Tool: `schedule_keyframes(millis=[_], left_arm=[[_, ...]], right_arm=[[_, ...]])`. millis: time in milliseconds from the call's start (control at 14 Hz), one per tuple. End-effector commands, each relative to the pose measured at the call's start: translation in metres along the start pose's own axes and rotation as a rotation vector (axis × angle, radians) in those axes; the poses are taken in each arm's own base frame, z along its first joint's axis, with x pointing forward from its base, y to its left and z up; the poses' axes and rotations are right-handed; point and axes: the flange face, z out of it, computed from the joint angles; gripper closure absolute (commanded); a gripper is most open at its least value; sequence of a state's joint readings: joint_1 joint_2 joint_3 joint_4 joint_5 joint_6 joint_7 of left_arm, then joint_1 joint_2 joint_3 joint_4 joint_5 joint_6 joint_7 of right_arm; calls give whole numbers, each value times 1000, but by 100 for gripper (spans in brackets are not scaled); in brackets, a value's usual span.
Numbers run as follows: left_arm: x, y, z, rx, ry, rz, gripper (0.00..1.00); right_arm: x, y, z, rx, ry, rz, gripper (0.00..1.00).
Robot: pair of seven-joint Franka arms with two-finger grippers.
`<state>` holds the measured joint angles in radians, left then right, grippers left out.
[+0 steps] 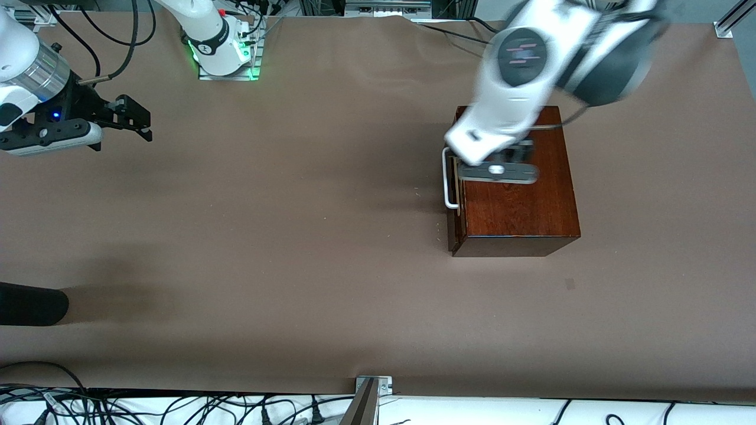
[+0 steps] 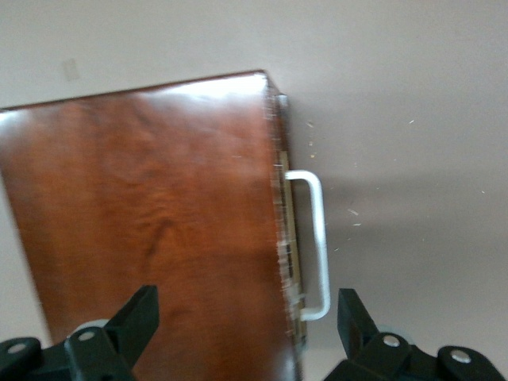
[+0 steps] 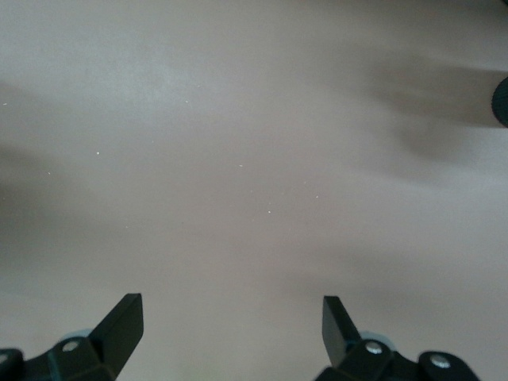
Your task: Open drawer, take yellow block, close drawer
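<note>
Left arm poised over the shut drawer; right arm waits.

Front view: left gripper (image 1: pixel 499 162) hangs over the box (image 1: pixel 520 200), handle (image 1: pixel 449 180) at its 9 o'clock.
Left wrist view: jaws wide; the drawer (image 2: pixel 286 238) closed, the handle's long axis upright in the view.
Right wrist view: right gripper (image 3: pixel 230 329) wide over the bare table (image 3: pixel 254 159).
The yellow block is hidden; no writing legible.
</note>
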<state>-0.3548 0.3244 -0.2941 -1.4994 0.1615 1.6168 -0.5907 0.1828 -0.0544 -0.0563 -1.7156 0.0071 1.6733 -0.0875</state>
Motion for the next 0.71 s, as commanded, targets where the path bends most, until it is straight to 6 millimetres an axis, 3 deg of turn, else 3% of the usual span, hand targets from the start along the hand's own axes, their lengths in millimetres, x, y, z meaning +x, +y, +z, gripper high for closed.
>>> schedule_keyframes(millis=[0, 286, 643], left_arm=[[1, 50, 30, 67, 31, -46, 0], [-3, 78, 83, 124, 54, -54, 0], [-7, 89, 135, 142, 129, -68, 0]], right_arm=[[-1, 1, -5, -10, -4, 9, 0], [-2, 2, -4, -8, -10, 12, 0], [0, 3, -3, -11, -10, 7, 0]])
